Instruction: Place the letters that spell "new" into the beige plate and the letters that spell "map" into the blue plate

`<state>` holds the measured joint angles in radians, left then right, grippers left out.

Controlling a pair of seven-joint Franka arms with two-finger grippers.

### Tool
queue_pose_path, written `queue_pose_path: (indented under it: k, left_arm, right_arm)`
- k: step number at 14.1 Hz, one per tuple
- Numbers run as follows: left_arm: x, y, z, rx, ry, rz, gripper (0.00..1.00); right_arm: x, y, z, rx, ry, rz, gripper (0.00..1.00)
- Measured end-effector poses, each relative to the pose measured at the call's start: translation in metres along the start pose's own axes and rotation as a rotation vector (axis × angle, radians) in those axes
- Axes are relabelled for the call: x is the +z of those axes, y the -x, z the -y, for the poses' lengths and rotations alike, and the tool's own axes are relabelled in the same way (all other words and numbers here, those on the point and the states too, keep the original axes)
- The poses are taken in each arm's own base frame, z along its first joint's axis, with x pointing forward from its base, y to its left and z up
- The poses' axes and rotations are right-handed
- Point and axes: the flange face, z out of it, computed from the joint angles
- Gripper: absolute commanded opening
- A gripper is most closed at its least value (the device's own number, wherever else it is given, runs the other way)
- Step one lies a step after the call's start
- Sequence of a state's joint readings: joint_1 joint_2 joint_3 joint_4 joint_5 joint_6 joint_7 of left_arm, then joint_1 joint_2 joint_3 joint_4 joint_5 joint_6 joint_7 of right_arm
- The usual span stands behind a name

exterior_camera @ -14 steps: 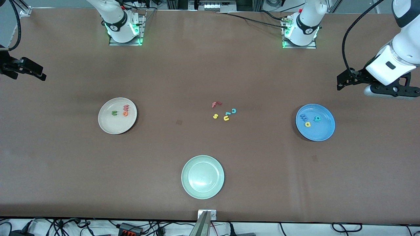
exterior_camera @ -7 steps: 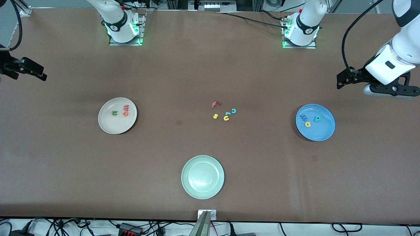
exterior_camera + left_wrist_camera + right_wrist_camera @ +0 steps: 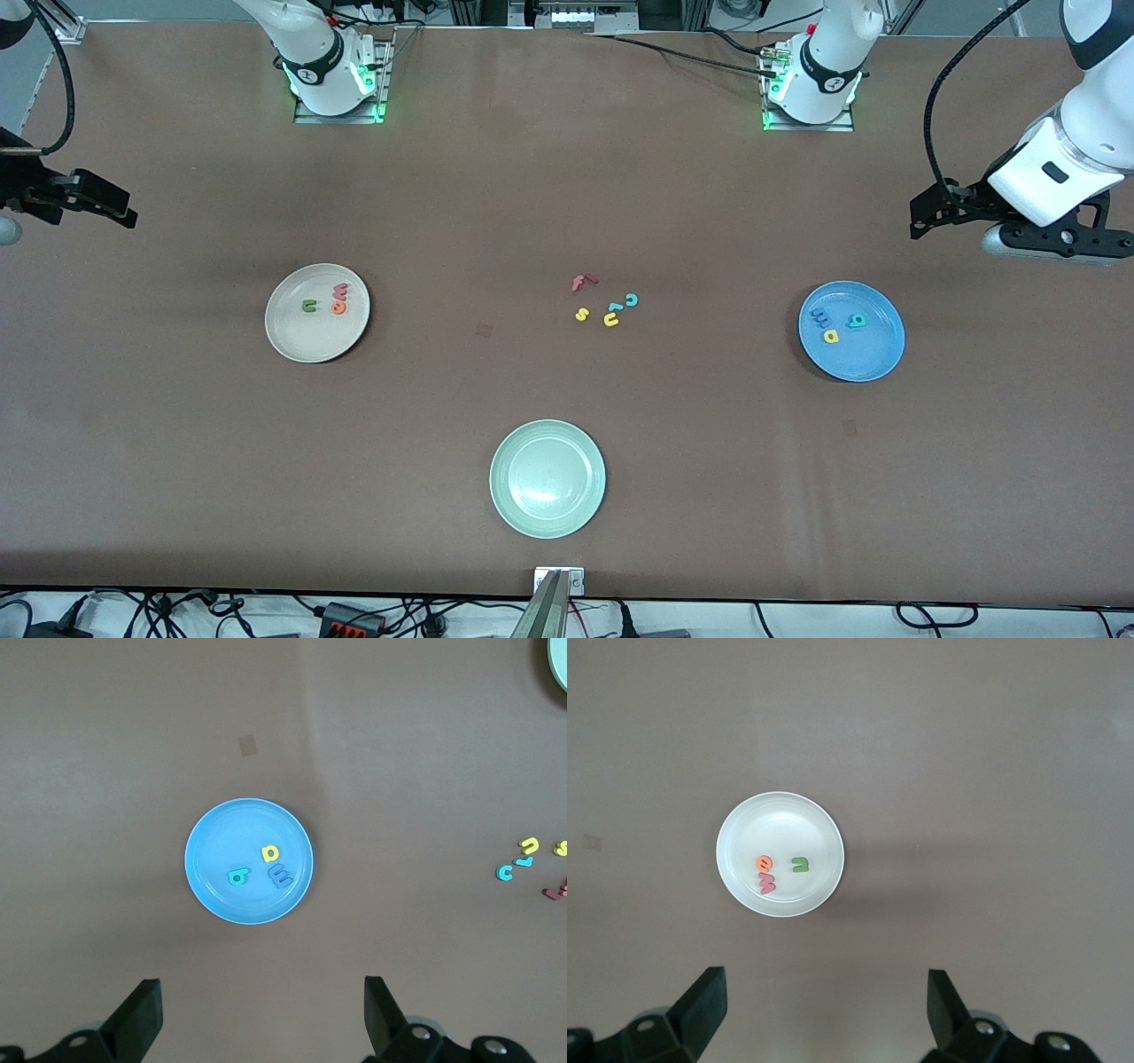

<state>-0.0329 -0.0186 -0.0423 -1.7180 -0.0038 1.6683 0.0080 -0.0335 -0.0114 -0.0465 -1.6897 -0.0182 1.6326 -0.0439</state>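
The right gripper (image 3: 84, 202) hangs high over the table's edge at the right arm's end, fingers spread wide and holding nothing. Next comes the beige plate (image 3: 292, 341), and in it lie the letters of "new": the green n (image 3: 309, 306), the orange e (image 3: 337, 307) and the pinkish-red w (image 3: 340, 290), close together on the part of the plate farther from the front camera.

Mid-table sit the leftovers, all bare on the cloth: a red f (image 3: 583, 282), a yellow s (image 3: 581, 314), a yellow u (image 3: 611, 320), a small teal piece (image 3: 614, 307) and a teal c (image 3: 632, 299). Nearer the front camera stands the pale green plate (image 3: 547, 479), with nothing in it.

Toward the left arm's end lies the blue plate (image 3: 873, 359), holding the dark blue m (image 3: 819, 316), the yellow a (image 3: 830, 336) and the teal p (image 3: 856, 321). The left gripper (image 3: 926, 221) hovers above the table close to that plate, its fingers also wide apart and empty.

Both words look sorted, so the step in hand appears to be pulling clear. Doing it well means keeping both grippers high and away from the plates, and leaving the middle cluster alone.
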Motion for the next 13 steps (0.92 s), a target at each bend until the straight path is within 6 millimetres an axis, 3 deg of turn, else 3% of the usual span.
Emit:
queue_pose_path:
  k: [13]
  left_arm:
    - [0.0006, 0.0008, -0.0065, 0.012, 0.000, 0.007, 1.00]
  right_arm:
    - [0.0079, -0.0042, -0.0001, 0.000, 0.000, 0.012, 1.00]
